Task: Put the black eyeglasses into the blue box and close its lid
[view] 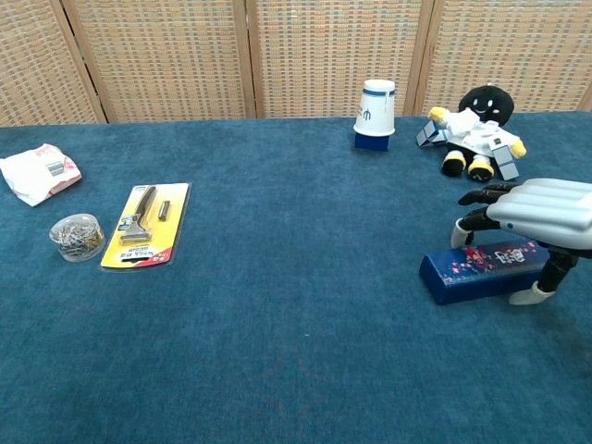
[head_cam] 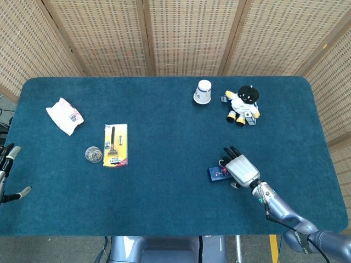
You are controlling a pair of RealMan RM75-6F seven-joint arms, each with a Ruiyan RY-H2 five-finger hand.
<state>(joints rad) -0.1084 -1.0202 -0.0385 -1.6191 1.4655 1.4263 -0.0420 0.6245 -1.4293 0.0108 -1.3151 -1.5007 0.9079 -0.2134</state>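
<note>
Hovering palm-down over the closed blue box (view: 490, 269), the right hand (view: 536, 215) has fingers spread, thumb beside the box, gripping nothing.

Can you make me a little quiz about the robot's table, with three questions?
1. True or false: the right hand is over the blue box.
2. Which thing lies right beside the yellow razor card? A) the upside-down paper cup B) the little jar of clips C) the plush doll
3. Fill in: the blue box's lid is ____ (open or closed).

Key: 1 true; the fingers curl down over its far side and the thumb comes down at its near side. 2 B. 3 closed. No black eyeglasses show anywhere. The left hand waits open at the table's edge.
</note>
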